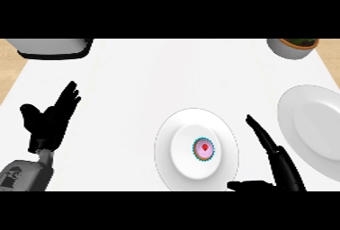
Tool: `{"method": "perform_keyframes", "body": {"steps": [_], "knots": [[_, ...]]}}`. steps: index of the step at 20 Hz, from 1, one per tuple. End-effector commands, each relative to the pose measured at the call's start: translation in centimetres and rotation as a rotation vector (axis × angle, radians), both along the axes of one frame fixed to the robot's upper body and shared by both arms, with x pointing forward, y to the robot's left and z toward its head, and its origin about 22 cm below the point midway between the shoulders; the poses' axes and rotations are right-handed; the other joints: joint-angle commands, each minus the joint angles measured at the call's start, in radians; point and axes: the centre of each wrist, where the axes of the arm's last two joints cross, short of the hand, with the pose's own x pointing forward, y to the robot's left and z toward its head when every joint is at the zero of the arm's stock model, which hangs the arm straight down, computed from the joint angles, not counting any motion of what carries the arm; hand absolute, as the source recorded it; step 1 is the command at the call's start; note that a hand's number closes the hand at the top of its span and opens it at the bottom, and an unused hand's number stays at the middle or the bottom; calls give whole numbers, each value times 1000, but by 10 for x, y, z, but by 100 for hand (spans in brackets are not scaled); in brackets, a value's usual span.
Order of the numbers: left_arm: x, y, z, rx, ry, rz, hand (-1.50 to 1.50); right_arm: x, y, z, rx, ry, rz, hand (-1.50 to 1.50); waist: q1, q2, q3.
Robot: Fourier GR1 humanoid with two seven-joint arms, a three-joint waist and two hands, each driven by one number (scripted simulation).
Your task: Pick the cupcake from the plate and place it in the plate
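Left hand (pixel 48 120): at the left side of the counter (pixel 166 76), fingers straight and pointing up and a little right, thumb spread out to the left. Open, holds nothing, touches nothing. Resting there. Its grey forearm comes in from the lower left corner.

Behind it, at the counter's far left corner: a grey and black appliance (pixel 53 47), cut off by the view's edge, so I cannot tell what it is.

Centre, slightly right: a white plate (pixel 174 134), looking taller than wide. The cupcake (pixel 204 148) sits upright in its well, a little right of the plate's middle; pink top with a red dot, bluish wrapper showing round its edge. It is well apart from the left hand, with bare counter between them.

Right hand (pixel 275 155): just beside the plate's right rim, in the gap between the two plates. Fingers straight, held together, pointing up and slightly left; thumb sticks out leftward at the bottom, near the plate's lower right rim. Open, nothing in it. The cupcake lies to the left of its fingers, near but not touching. Whether the hand touches the plate's rim, I cannot tell.

Far right: a second white plate (pixel 312 121), larger in view, partly cut off by the edge, with nothing on the part that shows.

Far right corner: a pale pot (pixel 292 48) with something green inside, also cut off.
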Motion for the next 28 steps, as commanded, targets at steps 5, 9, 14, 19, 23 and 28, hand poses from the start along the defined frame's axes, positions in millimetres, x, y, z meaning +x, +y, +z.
{"method": "perform_keyframes", "body": {"steps": [5, 9, 14, 19, 23, 28], "knots": [[20, -11, 0, -10, -2, 3, 0, 19, 21, 26, -179, 193, 68, -150, 2, 2, 0], [17, -3, 1, 7, -1, 4, 0, 5, 43, 18, -287, 198, 41, -150, 1, 2, 0], [-7, -15, -17, 10, 3, -13, 0, 33, 51, 18, -366, 296, 42, -150, 9, 2, 1], [-8, -3, 0, 17, -1, -10, 0, 34, 62, 32, -443, 371, 73, -150, 8, 0, 1], [-5, 1, -10, 6, -1, 2, 0, 44, 59, 18, -450, 415, 113, -150, 6, 1, 1], [14, -8, 0, -12, 7, -2, 0, 50, 81, 18, -461, 401, 79, -150, 3, 1, 1]]}}
